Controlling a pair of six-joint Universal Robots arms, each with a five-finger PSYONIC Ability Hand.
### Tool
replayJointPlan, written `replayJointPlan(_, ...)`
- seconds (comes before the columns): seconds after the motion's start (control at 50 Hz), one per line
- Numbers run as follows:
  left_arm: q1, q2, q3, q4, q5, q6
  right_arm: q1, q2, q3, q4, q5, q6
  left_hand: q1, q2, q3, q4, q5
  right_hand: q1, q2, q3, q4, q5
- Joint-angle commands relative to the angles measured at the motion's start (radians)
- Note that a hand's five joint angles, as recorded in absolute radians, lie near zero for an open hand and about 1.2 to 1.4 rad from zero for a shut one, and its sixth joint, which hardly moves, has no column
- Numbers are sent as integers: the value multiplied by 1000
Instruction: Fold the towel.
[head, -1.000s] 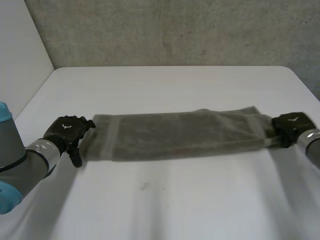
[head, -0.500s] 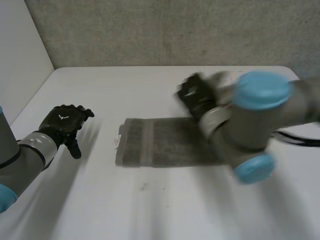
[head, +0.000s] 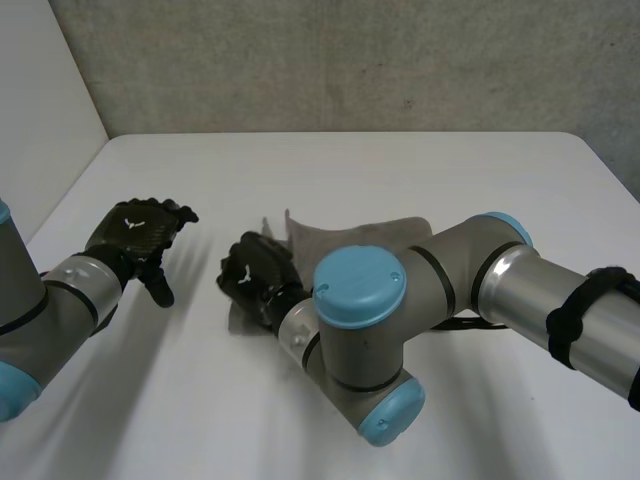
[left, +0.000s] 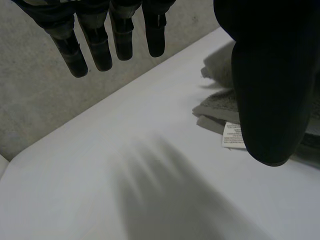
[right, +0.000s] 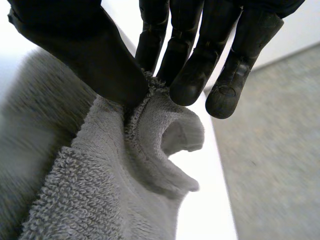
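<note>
— Right robot hand (right: 95, 60) first: what has it got?
— Its thumb and fingers (right: 190, 75) are closed in a pinch on a hemmed edge of the towel (head: 345, 233); in the right wrist view the grey terry bunches into a small loop just below the fingertips; the rest spreads out beneath the palm.
— And where does that robot hand sit over the desk (head: 400, 170)?
— At the towel's left end in the head view; the right arm (head: 540, 300) reaches across from the right side; its elbow, with a light-blue cap (head: 360, 285), is in front of the cloth, so much of the towel is hidden behind it.
— And the left robot hand (head: 135, 232)?
— Open and holding nothing; its fingers are straight and slightly spread, the thumb apart from them; it is off to the left of the towel, not touching it.
— How does the towel lie?
— Around the middle of the desk, rumpled; part of it stands up in peaks just behind the right robot hand; the left wrist view shows layered edges at the end nearest the left robot hand, with a white label (left: 233, 136) at the edge of those layers.
— Anything further out?
— Only a rough grey wall (head: 350, 60) behind the desk's far edge.
</note>
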Motion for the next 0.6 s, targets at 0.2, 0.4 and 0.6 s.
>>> replayJointPlan(0.2, -51, -10, 43, 0, -2, -75, -119, -214, 224, 81, -132, 211, 12, 13, 14, 13, 16, -1144, -1143, -1161, -1163, -1152)
replayJointPlan(0.4, -151, -93, 113, 0, -11, -113, -396, -383, 480, 77, -131, 554, 12, 13, 14, 13, 16, -1144, -1143, -1161, -1163, -1152)
replayJointPlan(0.6, -191, -144, 126, -2, -30, -121, -526, -328, 592, 43, -48, 401, 12, 13, 14, 13, 16, -540, -539, -557, -558, -548)
